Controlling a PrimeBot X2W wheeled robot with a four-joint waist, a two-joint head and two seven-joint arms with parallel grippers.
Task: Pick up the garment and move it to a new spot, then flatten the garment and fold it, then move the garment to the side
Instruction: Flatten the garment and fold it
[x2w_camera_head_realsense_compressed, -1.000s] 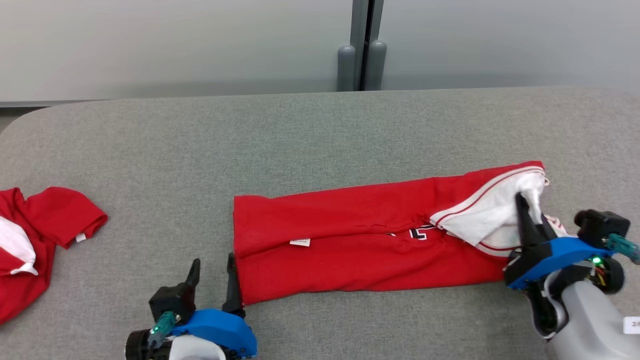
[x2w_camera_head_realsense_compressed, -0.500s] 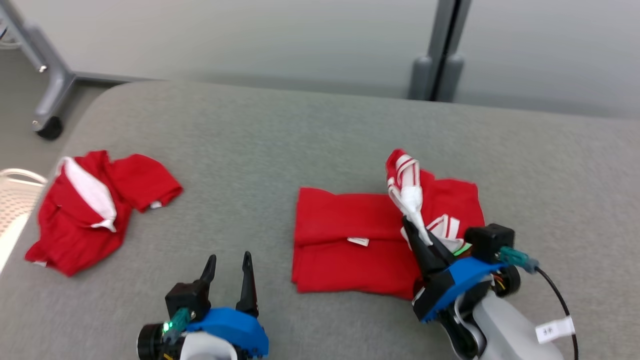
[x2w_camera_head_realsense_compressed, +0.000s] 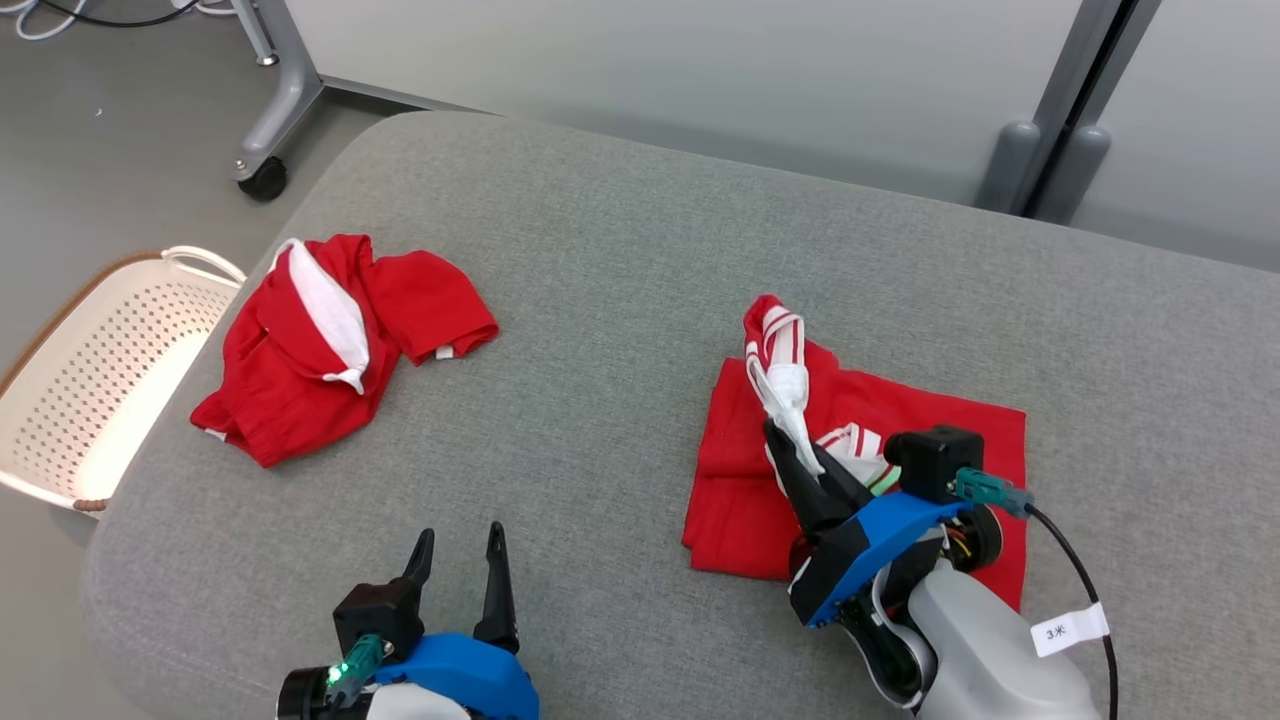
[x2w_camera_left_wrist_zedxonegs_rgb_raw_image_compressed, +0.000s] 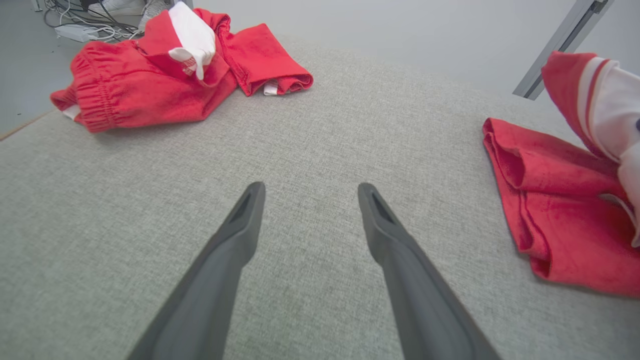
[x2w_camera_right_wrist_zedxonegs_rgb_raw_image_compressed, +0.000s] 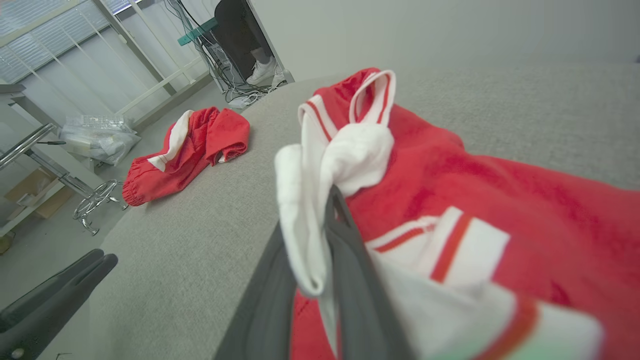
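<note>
The right gripper (x2w_camera_head_realsense_compressed: 787, 447) is clamped on the white striped trim (x2w_camera_head_realsense_compressed: 788, 385) of the folded red fabric garment (x2w_camera_head_realsense_compressed: 900, 420), lying at four o'clock on the grey padded table (x2w_camera_head_realsense_compressed: 620, 250). The left gripper (x2w_camera_head_realsense_compressed: 460, 535), fingers apart, hovers empty at seven o'clock. Folding looks nearly finished; setting it aside remains.

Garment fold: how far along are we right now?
Done: garment already doubled into a short stack on the table. In hand: right gripper pinches its white-striped end, raised above the stack. To do: lay that end flat, then move it aside. The left gripper is open, idle.
</note>
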